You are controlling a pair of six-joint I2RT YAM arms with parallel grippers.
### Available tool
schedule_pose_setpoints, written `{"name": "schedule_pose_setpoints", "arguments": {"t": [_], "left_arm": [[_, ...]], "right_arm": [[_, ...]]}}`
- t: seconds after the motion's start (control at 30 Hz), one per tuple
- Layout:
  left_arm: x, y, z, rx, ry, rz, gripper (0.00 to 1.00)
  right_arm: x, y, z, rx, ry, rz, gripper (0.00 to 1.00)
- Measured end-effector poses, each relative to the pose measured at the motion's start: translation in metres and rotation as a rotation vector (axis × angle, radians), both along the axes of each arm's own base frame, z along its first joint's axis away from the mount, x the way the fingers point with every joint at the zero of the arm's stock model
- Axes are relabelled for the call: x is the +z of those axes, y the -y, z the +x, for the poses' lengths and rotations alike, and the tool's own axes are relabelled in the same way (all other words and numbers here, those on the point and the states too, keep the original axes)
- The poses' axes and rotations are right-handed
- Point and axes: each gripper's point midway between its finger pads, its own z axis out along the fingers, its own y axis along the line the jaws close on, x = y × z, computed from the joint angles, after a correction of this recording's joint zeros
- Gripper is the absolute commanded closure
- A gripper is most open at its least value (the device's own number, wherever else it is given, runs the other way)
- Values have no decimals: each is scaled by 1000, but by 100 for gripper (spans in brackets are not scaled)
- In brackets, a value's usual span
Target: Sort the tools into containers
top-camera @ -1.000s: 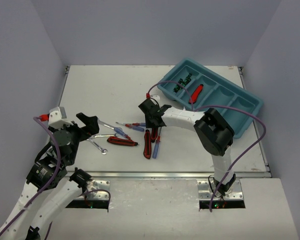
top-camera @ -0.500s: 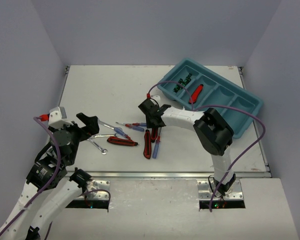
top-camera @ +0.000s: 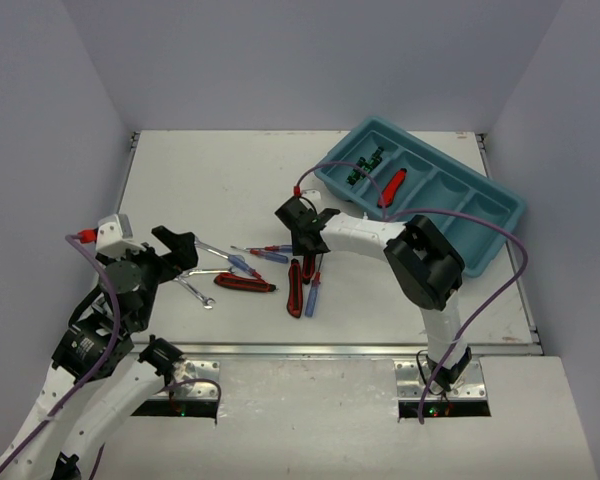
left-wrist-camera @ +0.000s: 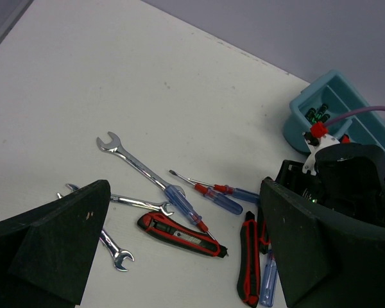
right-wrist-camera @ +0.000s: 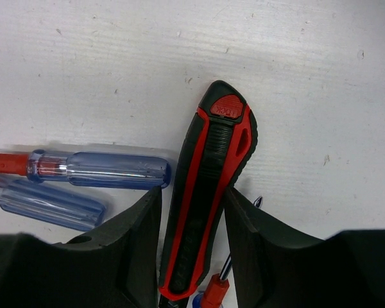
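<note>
My right gripper (top-camera: 307,247) is down on the table in the middle of the loose tools. Its fingers (right-wrist-camera: 138,231) are part open around a red-and-black utility knife (right-wrist-camera: 212,173) that lies flat, one pad to each side. Two blue-and-red screwdrivers (right-wrist-camera: 99,168) lie just left of it. My left gripper (top-camera: 177,250) hangs open above the wrenches (left-wrist-camera: 131,160), holding nothing. The teal tray (top-camera: 508,213) stands at the back right. Its leftmost compartment holds black-and-green screwdrivers (top-camera: 364,165), and the one beside it holds a red knife (top-camera: 391,188).
On the table between the arms lie two more utility knives (top-camera: 245,283) (top-camera: 295,288), a blue screwdriver (top-camera: 313,295) and silver wrenches (top-camera: 195,291). Grey walls close in the table on three sides. A purple cable (top-camera: 500,270) loops off the right arm.
The right gripper has edged slightly to the left over the knife. The left arm and the tools have not moved.
</note>
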Motion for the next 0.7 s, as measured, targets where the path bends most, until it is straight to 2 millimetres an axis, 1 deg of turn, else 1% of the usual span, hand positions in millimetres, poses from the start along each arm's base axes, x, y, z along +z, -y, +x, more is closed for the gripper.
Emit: {"name": "schedule_pose_setpoints", "arguments": {"t": [0.2,0.4,0.53,0.7], "left_arm": [[0,0,0,0,1,-1,0],[0,0,0,-1,1,-1,0],[0,0,0,-1,1,0,0],[0,0,0,-1,1,0,0]], "right_arm": [[0,-1,0,-18,0,12,50],[-5,3,-3,-40,9,5,50],[-13,8,-11,-52,-11,-5,51],[-13,7,-13,-54,-12,-2,54]]}}
